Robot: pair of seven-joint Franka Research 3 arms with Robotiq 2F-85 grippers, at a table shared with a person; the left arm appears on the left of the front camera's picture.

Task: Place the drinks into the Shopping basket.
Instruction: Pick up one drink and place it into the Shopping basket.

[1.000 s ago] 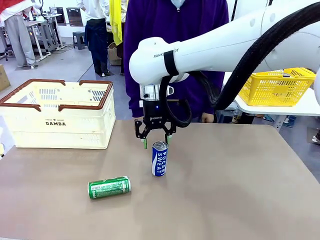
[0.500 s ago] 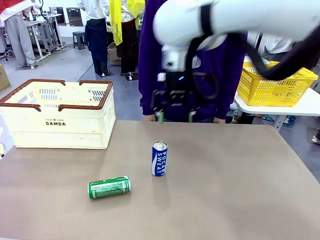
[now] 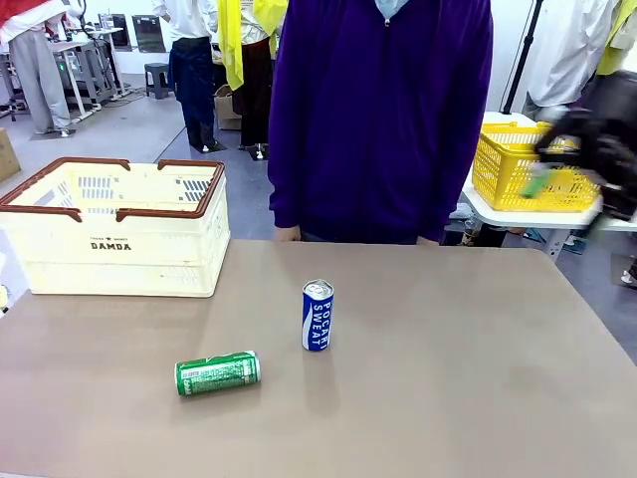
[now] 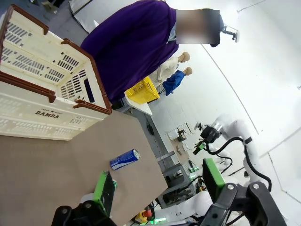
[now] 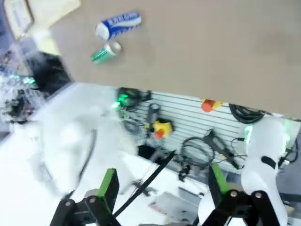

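The blue Pocari Sweat can (image 3: 318,315) stands upright at the middle of the table. The green can (image 3: 217,373) lies on its side to its front left. The cream Shopping basket (image 3: 114,234) with a brown rim sits at the back left, nothing visible inside. My right gripper (image 3: 572,189) is a dark blur high at the far right, well away from both cans. In its own view the right gripper (image 5: 163,183) is open and empty, with the blue can (image 5: 117,24) and green can (image 5: 106,52) far off. My left gripper (image 4: 158,181) is open and empty, far from the blue can (image 4: 125,159) and the basket (image 4: 47,94).
A person in a purple top (image 3: 378,119) stands at the table's far edge, hands low by the rim. A yellow mesh basket (image 3: 518,164) sits on a side table at the right. The brown tabletop (image 3: 468,368) is bare right of the cans.
My right gripper opened wider around the blue can's top, rose and swung away to the far right. The can stays upright where it was. The green can and basket have not moved.
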